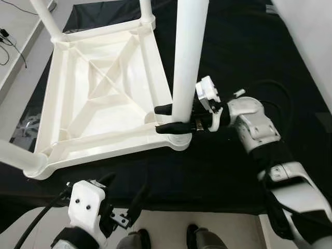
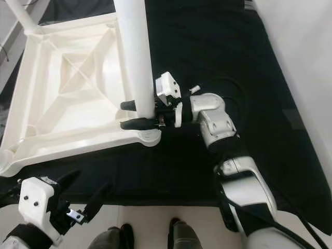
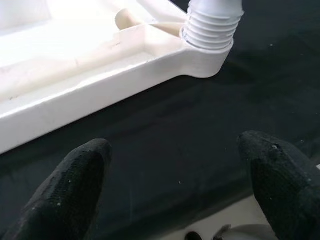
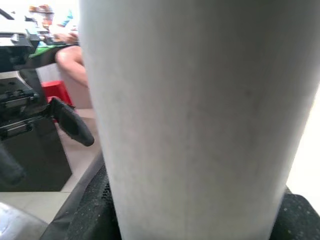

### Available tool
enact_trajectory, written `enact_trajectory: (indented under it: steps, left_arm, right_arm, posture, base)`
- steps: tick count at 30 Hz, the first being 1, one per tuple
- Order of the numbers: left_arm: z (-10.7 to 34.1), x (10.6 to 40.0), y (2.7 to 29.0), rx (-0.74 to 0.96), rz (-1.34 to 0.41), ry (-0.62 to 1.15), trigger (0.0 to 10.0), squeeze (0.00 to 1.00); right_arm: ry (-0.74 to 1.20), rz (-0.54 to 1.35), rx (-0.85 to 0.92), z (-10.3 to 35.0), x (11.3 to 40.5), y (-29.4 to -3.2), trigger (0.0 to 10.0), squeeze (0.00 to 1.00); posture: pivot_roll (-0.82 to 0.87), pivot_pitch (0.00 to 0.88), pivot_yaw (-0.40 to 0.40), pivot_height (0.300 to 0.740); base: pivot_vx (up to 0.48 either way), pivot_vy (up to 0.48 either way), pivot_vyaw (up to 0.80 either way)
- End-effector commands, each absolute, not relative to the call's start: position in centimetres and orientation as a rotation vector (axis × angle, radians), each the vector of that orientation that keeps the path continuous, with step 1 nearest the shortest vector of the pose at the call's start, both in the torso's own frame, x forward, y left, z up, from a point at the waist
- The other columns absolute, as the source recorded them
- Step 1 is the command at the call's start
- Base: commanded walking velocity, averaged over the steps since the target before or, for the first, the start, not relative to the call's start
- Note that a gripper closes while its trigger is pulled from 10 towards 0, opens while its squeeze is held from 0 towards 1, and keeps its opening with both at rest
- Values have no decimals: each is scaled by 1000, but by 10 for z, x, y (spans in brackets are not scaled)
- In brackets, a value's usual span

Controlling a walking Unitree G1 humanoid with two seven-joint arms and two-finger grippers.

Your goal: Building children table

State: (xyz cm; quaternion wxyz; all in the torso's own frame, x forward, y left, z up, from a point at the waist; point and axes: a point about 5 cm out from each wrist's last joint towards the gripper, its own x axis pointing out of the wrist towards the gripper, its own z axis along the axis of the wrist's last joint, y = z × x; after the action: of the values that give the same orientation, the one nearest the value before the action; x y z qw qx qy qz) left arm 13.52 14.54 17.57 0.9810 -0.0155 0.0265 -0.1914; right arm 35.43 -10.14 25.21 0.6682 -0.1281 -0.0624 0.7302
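A white plastic children's table lies upside down on a black mat. White legs stand up from its corners. My right gripper is shut on the near-right leg, one black finger on each side just above its socket. In the right wrist view that leg stands close between the fingers. My left gripper hangs open over the mat's near edge, short of the table. The left wrist view looks past its fingertips at a threaded leg base seated in a corner socket.
Other legs rise at the far left, far right and near left corners. Pale floor with cables lies to the left, a white surface to the right. A seated person is in the background.
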Motion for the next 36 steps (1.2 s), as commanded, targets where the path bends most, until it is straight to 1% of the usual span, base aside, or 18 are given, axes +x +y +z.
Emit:
enact_trajectory:
  steps: [1, 5, 7, 8, 11, 12, 13, 14, 15, 17, 22, 26, 29, 30, 31, 36]
  left_arm:
    - [175, 130, 146, -29, -394, 87, 10000, 0]
    - [177, 125, 147, -39, -393, 96, 10000, 0]
    - [178, 121, 148, -44, -392, 103, 10000, 0]
    - [178, 121, 148, -44, -392, 103, 10000, 0]
    - [177, 120, 149, -45, -393, 107, 10000, 0]
    - [177, 120, 149, -45, -393, 107, 10000, 0]
    - [177, 119, 149, -47, -393, 111, 10000, 0]
    - [177, 119, 149, -47, -393, 111, 10000, 0]
    - [177, 119, 149, -48, -394, 112, 10000, 0]
    - [177, 118, 149, -50, -394, 114, 10000, 0]
    - [177, 119, 149, -56, -394, 113, 10000, 0]
    - [177, 119, 148, -62, -395, 111, 10000, 0]
    - [177, 120, 148, -68, -394, 109, 10000, 0]
    - [177, 120, 148, -68, -394, 109, 10000, 0]
    - [178, 120, 148, -69, -395, 108, 10000, 0]
    - [178, 121, 147, -71, -395, 107, 10000, 0]
  right_arm:
    - [-35, 1708, -251, 225, 351, -99, 10000, 0]
    - [-44, 1734, -281, 225, 351, -99, 10000, 0]
    - [-39, 1746, -368, 221, 349, -99, 10000, 0]
    - [-39, 1746, -368, 221, 349, -99, 10000, 0]
    - [-23, 1764, -462, 216, 347, -98, 10000, 0]
    - [-23, 1764, -462, 216, 347, -98, 10000, 0]
    - [23, 1788, -651, 211, 346, -99, 10000, 0]
    - [23, 1788, -651, 211, 346, -99, 10000, 0]
    - [39, 1795, -721, 209, 346, -100, 10000, 0]
    - [59, 1801, -792, 209, 346, -101, 10000, 0]
    - [86, 1805, -816, 215, 348, -104, 10000, 0]
    - [87, 1808, -791, 219, 348, -104, 10000, 0]
    - [52, 1800, -586, 231, 351, -96, 10000, 0]
    - [52, 1800, -586, 231, 351, -96, 10000, 0]
    - [42, 1786, -509, 233, 354, -93, 10000, 0]
    - [58, 1765, -431, 228, 357, -92, 10000, 0]
  posture:
    - [124, 375, 48, 740]
    - [139, 392, 56, 740]
    - [143, 400, 60, 740]
    - [143, 400, 60, 740]
    - [143, 405, 64, 740]
    - [143, 405, 64, 740]
    - [142, 408, 67, 740]
    - [142, 408, 67, 740]
    - [140, 408, 65, 740]
    - [139, 409, 64, 740]
    - [135, 410, 59, 740]
    - [130, 408, 57, 740]
    - [123, 407, 51, 740]
    - [123, 407, 51, 740]
    - [122, 406, 50, 740]
    - [121, 406, 48, 740]
  base:
    - [0, 0, 0]
    - [0, 0, 0]
    - [0, 0, 0]
    - [0, 0, 0]
    - [0, 0, 0]
    - [0, 0, 0]
    - [0, 0, 0]
    - [0, 0, 0]
    - [0, 0, 0]
    - [0, 0, 0]
    - [0, 0, 0]
    - [0, 0, 0]
    - [0, 0, 0]
    - [0, 0, 0]
    - [0, 0, 0]
    - [0, 0, 0]
